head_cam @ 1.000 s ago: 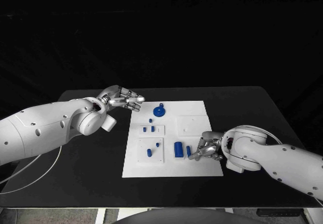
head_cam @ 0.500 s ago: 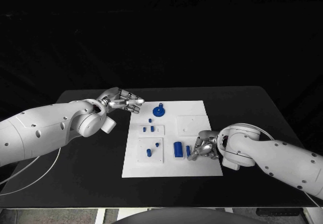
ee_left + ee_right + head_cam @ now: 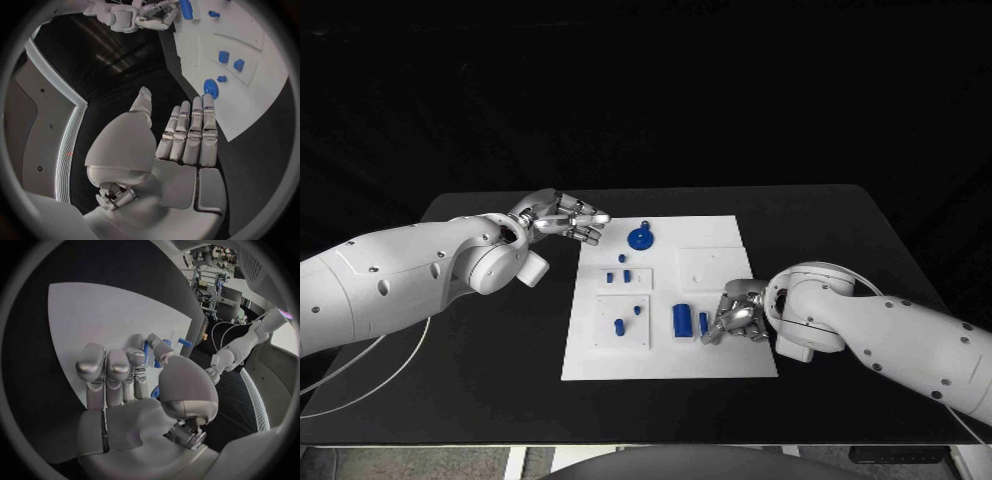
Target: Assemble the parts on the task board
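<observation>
Early stage: most parts [image 3: 682,319] loose on task board [image 3: 718,360]. Right hand [image 3: 737,318] closed beside a thin blue pin [image 3: 705,323]; left hand [image 3: 568,217] empty, fingers apart.

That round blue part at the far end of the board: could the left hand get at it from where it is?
Probably yes. The left hand hovers open beside the board, close to the round part, and nothing lies between them. The right hand is busy at the near end.
</observation>
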